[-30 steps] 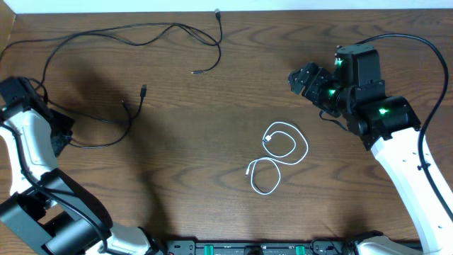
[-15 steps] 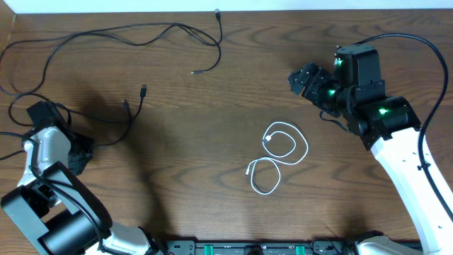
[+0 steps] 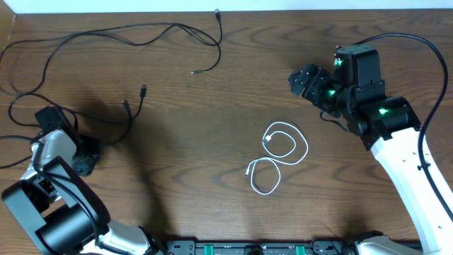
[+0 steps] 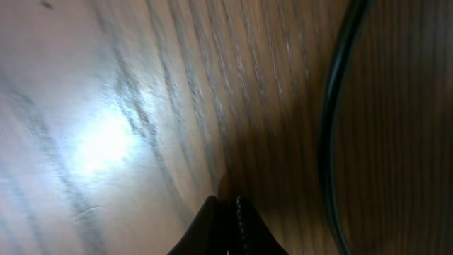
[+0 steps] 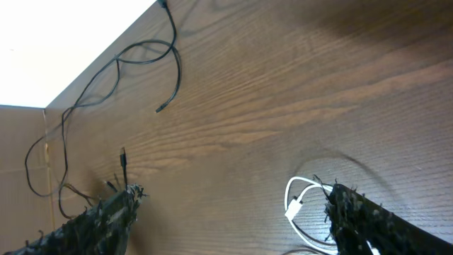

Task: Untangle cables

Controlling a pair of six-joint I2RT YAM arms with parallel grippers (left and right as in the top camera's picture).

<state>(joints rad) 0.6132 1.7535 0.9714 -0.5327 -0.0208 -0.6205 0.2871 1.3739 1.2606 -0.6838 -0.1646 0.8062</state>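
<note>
Two black cables lie at the far left. The longer black cable (image 3: 106, 32) (image 5: 145, 53) runs along the back edge. The shorter black cable (image 3: 131, 117) ends in a plug (image 3: 144, 89) (image 5: 122, 157). A white cable (image 3: 283, 150) (image 5: 296, 204) lies coiled in two loops at mid-table, apart from both. My left gripper (image 3: 88, 154) (image 4: 228, 223) is shut and empty, low over the wood at the near left. A black cable (image 4: 331, 134) passes just to its right. My right gripper (image 3: 299, 78) (image 5: 237, 212) hangs open above the table, behind and right of the white cable.
The table's back edge (image 3: 297, 10) meets a white wall. A thick black arm wire (image 3: 425, 49) arcs over the right arm. The left arm's base (image 3: 49, 227) fills the near left corner. A dark rail (image 3: 255, 248) runs along the front edge.
My left arm has swung toward the near edge and turned inward, and the black cable's loop at the far left has shifted. The right arm and the white cable have stayed put.
</note>
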